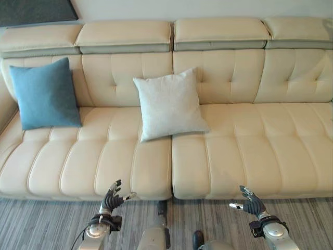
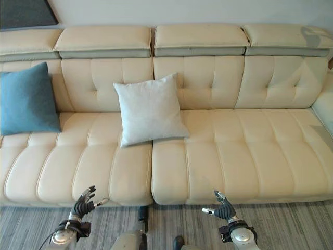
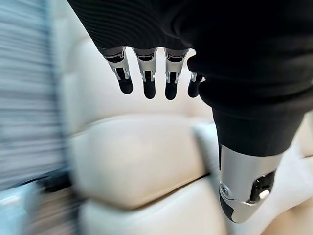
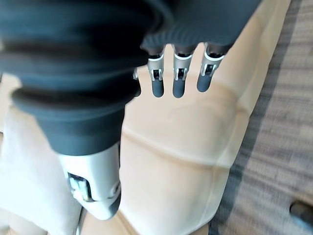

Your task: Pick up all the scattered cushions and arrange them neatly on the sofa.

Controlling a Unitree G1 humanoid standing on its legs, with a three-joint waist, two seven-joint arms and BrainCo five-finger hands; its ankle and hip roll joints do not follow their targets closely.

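The cream sofa (image 1: 229, 151) is seen ahead. A blue cushion (image 1: 46, 95) is propped against its backrest near the left end, and a white cushion (image 1: 169, 104) is leaned at the sofa's middle. Below the sofa's front edge, the left hand (image 1: 111, 199) and right hand (image 1: 252, 203) are held relaxed, fingers loose, nothing grasped.

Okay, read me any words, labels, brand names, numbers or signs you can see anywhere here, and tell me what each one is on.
There are none to read.
The sofa is plain cream leather with no tag or print showing.
The blue cushion and the pale cushion are plain fabric.
The left hand and right hand, both open and empty, carry no markings that can be read.
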